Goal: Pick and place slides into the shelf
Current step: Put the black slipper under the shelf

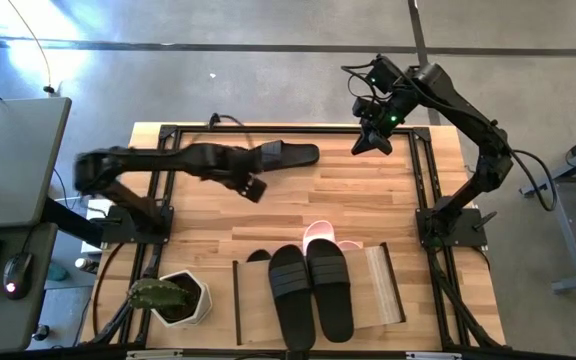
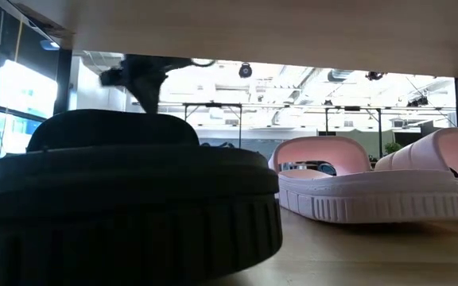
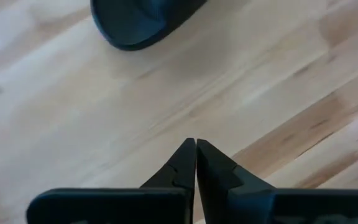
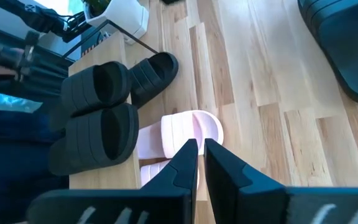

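Note:
A lone black slide (image 1: 290, 155) (image 3: 138, 22) lies flat on the table near its far edge. My left gripper (image 1: 255, 188) (image 3: 196, 148) hovers shut just to its near-left, holding nothing. The light-wood shelf (image 1: 383, 285) stands at the near edge. Two black slides (image 1: 311, 292) (image 4: 95, 127) lie side by side on its top panel. Beneath it, a pink-and-white pair (image 1: 320, 236) (image 2: 356, 187) and another black slide (image 1: 258, 257) (image 2: 118, 206) rest on the table. My right gripper (image 1: 371, 145) (image 4: 201, 152) waits shut, high over the far right corner.
A white hexagonal plant pot (image 1: 180, 298) with a cactus stands at the near left corner, beside the shelf. Bare wood (image 1: 368, 200) lies between the lone slide and the shelf. A desk with a keyboard and mouse (image 1: 13, 270) sits left of the table.

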`<state>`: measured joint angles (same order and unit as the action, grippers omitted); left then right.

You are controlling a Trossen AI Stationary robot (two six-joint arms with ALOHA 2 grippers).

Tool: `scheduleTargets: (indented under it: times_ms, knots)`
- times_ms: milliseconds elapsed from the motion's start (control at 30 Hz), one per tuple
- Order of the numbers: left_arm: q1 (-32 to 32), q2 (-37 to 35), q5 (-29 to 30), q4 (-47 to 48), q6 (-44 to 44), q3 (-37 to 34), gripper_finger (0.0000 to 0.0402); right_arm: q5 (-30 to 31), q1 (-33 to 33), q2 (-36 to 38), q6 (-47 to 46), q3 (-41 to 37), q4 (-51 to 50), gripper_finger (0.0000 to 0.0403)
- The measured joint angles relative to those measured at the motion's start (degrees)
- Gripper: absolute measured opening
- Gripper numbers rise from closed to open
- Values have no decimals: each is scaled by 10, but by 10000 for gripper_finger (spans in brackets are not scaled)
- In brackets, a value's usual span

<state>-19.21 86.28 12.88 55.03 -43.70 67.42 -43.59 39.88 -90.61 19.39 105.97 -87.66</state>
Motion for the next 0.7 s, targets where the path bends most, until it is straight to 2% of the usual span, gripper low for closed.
scheduleTargets:
  times_ms: [167, 300, 433, 533, 700]
  knots:
    - [-81, -125, -112, -219, -59, -181, 3, 0, 0, 1, 0, 0, 4, 21]
    - [-140, -172, -143, -324, -110, -273, 3, -1, 0, 1, -4, 0, 9, 21]
    - [-180, -176, -142, -380, -121, -312, 3, -1, 0, 1, -8, 0, 9, 21]
    - [-197, -167, -143, -419, -118, -316, 3, -1, 0, 1, -9, 0, 9, 21]
    - [-214, -153, -139, -424, -100, -316, 3, -1, 0, 1, -13, 0, 9, 21]
